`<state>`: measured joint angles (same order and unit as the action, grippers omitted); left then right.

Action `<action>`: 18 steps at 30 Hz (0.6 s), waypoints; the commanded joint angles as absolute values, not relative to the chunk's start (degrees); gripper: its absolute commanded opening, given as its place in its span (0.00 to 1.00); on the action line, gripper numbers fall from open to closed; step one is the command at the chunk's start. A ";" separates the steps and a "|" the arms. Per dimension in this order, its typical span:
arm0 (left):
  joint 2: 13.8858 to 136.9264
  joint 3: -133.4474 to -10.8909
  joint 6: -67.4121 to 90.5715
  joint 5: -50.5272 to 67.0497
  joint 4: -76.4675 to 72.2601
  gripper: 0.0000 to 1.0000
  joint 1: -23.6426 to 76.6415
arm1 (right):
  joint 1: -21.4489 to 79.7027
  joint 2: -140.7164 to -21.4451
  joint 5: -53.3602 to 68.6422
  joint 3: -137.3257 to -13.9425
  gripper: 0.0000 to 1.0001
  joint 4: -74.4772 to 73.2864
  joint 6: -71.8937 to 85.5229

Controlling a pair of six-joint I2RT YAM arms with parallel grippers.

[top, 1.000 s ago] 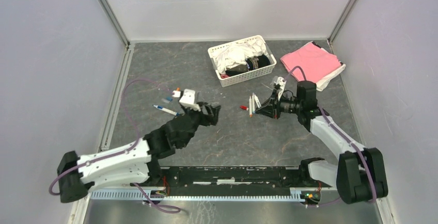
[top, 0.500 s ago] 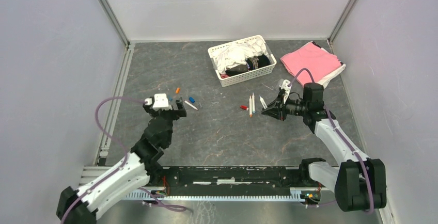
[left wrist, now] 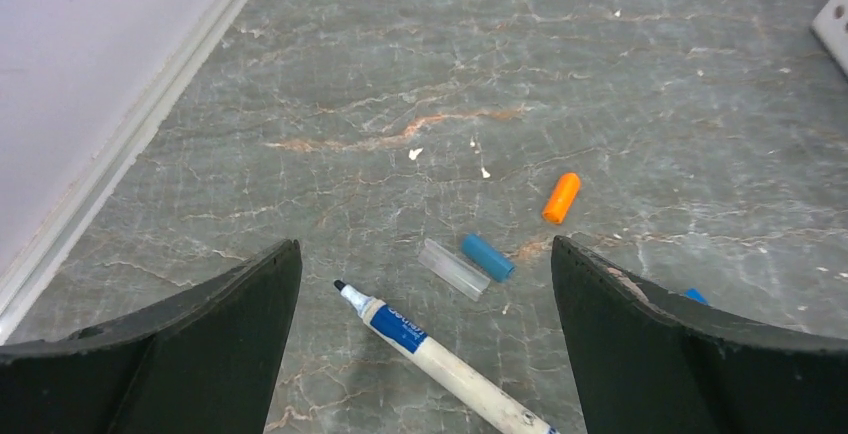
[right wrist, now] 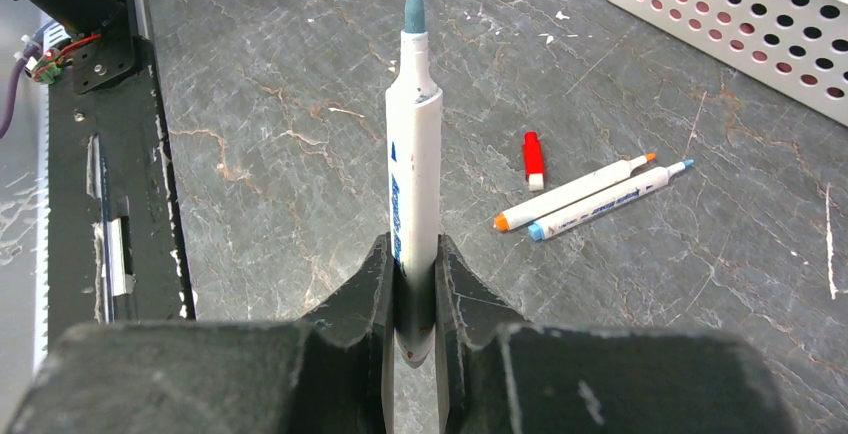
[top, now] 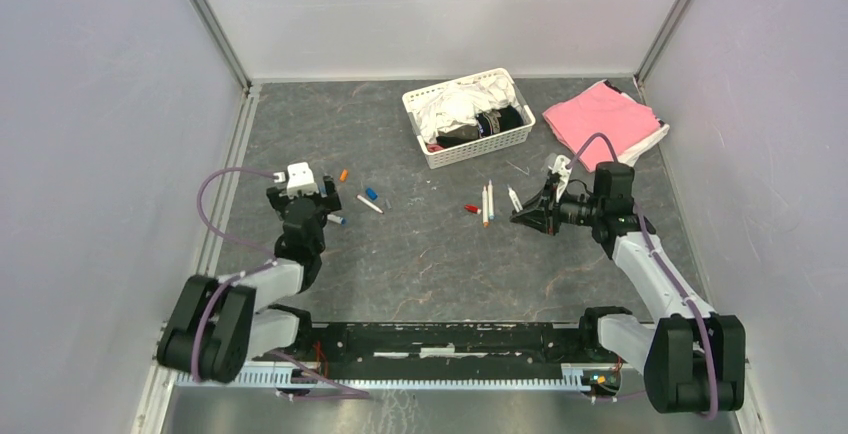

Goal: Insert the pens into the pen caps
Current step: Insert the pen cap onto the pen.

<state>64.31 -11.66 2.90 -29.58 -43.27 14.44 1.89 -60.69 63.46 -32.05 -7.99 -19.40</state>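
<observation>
My left gripper (top: 302, 200) (left wrist: 423, 244) hangs open at the left of the table. Between its wide-spread fingers lies an uncapped white pen (left wrist: 430, 349) with a blue label, untouched. Just beyond that pen lie a blue cap (left wrist: 487, 256) with a clear sleeve (left wrist: 453, 269) and an orange cap (left wrist: 561, 197) (top: 343, 174). My right gripper (top: 520, 216) (right wrist: 412, 244) is shut on a white pen (right wrist: 413, 154), its grey-blue tip pointing away and uncapped. Two more white pens (top: 487, 204) (right wrist: 590, 194) and a red cap (top: 471, 209) (right wrist: 533, 159) lie to its left.
A white basket (top: 470, 149) of clothes stands at the back centre, with a folded pink cloth (top: 600, 119) to its right. Another blue cap (top: 370, 194) and a short pen (top: 370, 204) lie right of my left gripper. The left wall rail (left wrist: 130, 144) runs close by.
My left arm has swung left and pulled back, and its gripper has opened wide over the blue-labelled pen. The right gripper has shifted slightly right, still holding its pen.
</observation>
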 commanded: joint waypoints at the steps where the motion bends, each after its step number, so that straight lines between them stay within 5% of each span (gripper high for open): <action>1: 74.43 -9.20 0.42 -25.89 -63.21 1.00 11.91 | 1.02 -59.34 66.17 -34.56 0.00 -8.21 -20.47; 9: 93.22 -2.44 -4.27 -22.09 -97.76 1.00 11.08 | 0.32 -58.06 66.68 -34.68 0.00 -8.95 -21.36; 14: 88.80 -10.80 -1.01 -23.55 -75.43 0.96 9.70 | 0.31 -58.43 66.87 -34.64 0.00 -9.01 -21.27; 18: 88.74 -11.69 -0.18 -23.62 -73.49 0.96 8.45 | -1.49 -58.32 66.74 -34.46 0.00 -9.04 -21.33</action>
<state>89.95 -10.44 -0.36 -22.76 -73.76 9.41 -0.16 -58.96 65.49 -32.67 -9.41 -20.49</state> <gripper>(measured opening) 0.964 0.171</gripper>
